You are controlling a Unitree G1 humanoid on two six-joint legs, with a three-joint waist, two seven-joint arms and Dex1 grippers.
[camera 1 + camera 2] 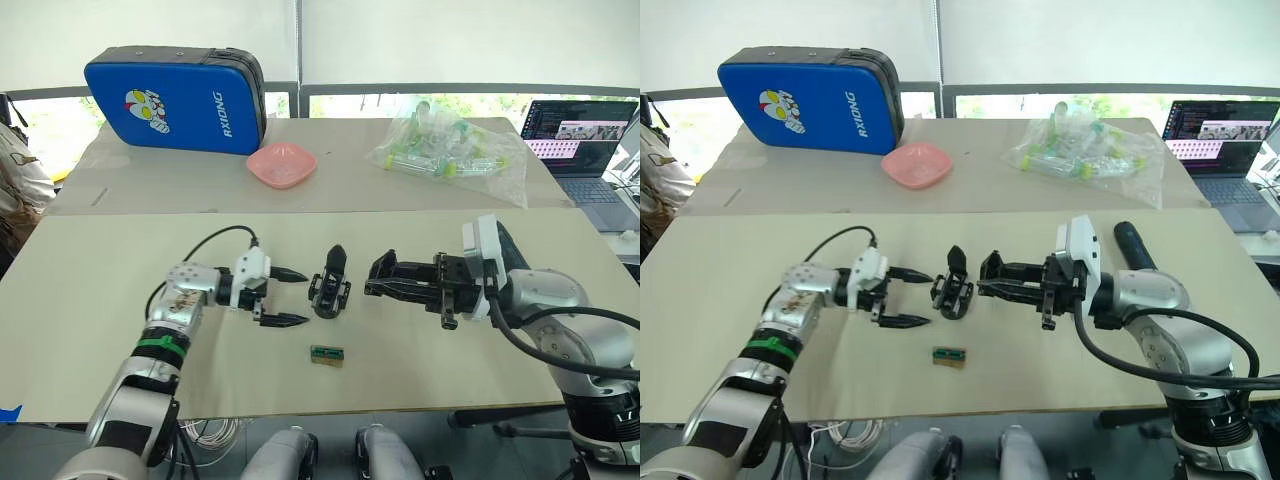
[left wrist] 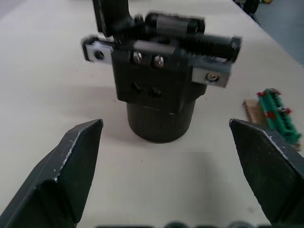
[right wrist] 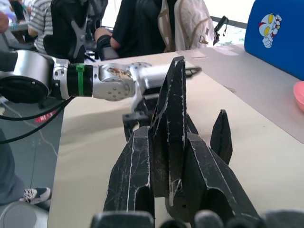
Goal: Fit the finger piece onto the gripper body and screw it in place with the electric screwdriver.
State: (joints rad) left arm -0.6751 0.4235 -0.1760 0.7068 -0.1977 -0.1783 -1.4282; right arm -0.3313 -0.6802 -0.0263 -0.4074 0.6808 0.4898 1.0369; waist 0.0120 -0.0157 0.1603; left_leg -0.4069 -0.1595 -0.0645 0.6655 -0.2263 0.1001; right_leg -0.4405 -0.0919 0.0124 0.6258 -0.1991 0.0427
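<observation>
The small black blocky gripper body (image 1: pixel 330 283) stands on the beige tabletop (image 1: pixel 120 330) between 2 claws: the left claw (image 1: pixel 283 297) gapes empty just beside it, the right claw (image 1: pixel 383 284) pinches the black tapered finger piece (image 3: pixel 172 123).

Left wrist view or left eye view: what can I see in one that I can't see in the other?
Left wrist view: the tiny screw heads on the gripper body. Left eye view: the blue case, pink bowl, laptop and right gripper. Both: the gripper body, the little green block and the open left gripper.
</observation>
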